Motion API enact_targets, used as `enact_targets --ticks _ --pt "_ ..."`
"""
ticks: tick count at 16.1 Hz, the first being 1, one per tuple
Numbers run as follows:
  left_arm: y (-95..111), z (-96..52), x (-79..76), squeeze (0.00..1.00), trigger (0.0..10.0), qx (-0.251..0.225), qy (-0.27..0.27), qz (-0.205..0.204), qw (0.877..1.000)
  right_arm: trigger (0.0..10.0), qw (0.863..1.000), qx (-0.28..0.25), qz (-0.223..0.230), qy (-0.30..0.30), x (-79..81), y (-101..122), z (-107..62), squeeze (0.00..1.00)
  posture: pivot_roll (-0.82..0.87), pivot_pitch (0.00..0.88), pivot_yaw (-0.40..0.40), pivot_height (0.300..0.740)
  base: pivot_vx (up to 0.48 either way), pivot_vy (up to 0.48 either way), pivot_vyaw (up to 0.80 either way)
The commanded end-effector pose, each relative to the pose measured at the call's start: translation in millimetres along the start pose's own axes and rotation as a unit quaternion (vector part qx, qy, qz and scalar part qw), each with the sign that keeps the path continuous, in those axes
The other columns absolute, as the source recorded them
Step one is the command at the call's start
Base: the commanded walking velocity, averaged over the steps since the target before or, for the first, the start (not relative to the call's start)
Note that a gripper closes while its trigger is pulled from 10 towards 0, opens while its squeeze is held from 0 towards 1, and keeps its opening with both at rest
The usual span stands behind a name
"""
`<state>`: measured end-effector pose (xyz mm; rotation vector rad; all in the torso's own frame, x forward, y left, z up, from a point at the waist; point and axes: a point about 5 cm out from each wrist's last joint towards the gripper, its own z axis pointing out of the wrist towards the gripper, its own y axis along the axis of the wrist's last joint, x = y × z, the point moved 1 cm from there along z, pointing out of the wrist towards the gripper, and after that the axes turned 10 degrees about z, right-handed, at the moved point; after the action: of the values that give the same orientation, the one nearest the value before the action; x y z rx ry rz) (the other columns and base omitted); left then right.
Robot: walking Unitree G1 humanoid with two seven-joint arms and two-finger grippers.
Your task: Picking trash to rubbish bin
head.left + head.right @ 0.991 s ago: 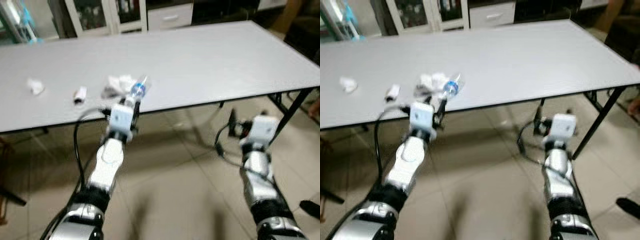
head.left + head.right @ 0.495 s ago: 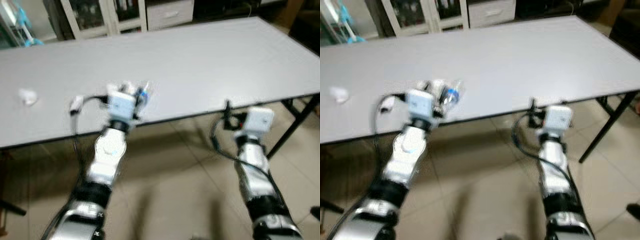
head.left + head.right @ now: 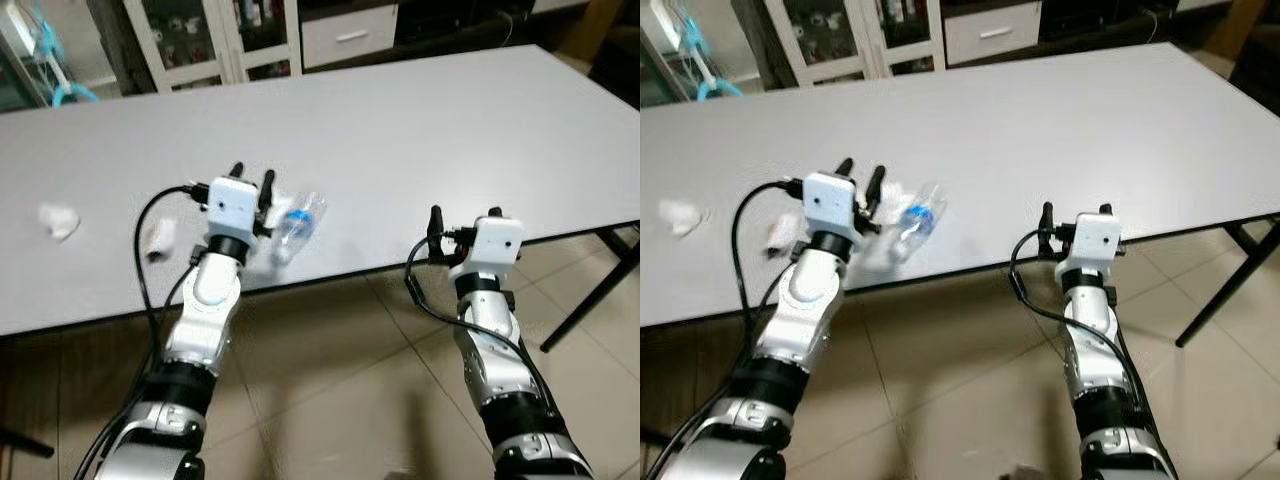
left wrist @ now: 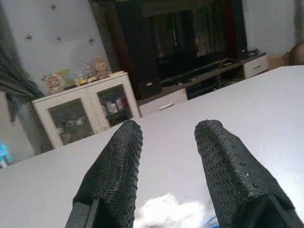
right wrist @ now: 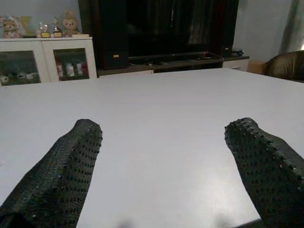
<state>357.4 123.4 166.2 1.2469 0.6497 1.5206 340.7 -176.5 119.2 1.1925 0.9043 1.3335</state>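
While the left gripper [image 3: 252, 178] hovers over the table [image 3: 420, 120] with its two fingers [image 4: 114, 166] spread and nothing between them, the step in hand looks like the reach for the first piece of trash. A bottle [image 3: 298, 224] lies on its side just beside that gripper, toward the robot's right, with a white wad [image 3: 890, 192] touching it. The next move calls for swinging the fingers toward the bottle, dropping them either side of its body and closing; being clear and round, it may roll off if nudged.

A small white roll [image 3: 160, 236] lies on the gripper's other side, and a crumpled tissue [image 3: 58, 221] sits well apart beyond that. The right gripper [image 3: 462, 215] waits at the table's near edge, well apart from the bottle, fingers [image 5: 61, 166] wide and empty.

Smooth pale grey, the tabletop stands on dark legs over a tiled floor [image 3: 330, 390]. Behind the table stand white glass-door cabinets [image 3: 190, 40] and a dark unit [image 5: 156, 28]. I cannot make out a bin.
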Motion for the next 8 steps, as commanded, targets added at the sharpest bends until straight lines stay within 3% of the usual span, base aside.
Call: enact_targets --ticks 1,2,8 --pt "5 2.6 -2.2 0.00 10.0 -0.008 -0.012 0.003 1.000 10.0 1.000 -0.003 -0.001 -0.005 -2.2 4 2.1 0.00 -0.07 0.044 0.059 0.740 0.394 0.000 0.00" --pt "5 2.5 -4.7 0.00 10.0 -0.005 -0.021 -0.001 1.000 10.0 1.000 -0.002 -0.001 -0.005 -2.0 4 2.1 0.00 -0.06 0.046 0.059 0.740 0.315 0.000 0.00" --pt "0 2.4 -16.6 0.00 10.0 0.012 -0.043 -0.010 0.999 10.0 1.000 0.013 -0.004 0.005 0.7 1 3.2 0.00 -0.06 0.058 0.036 0.740 0.000 0.000 0.00"
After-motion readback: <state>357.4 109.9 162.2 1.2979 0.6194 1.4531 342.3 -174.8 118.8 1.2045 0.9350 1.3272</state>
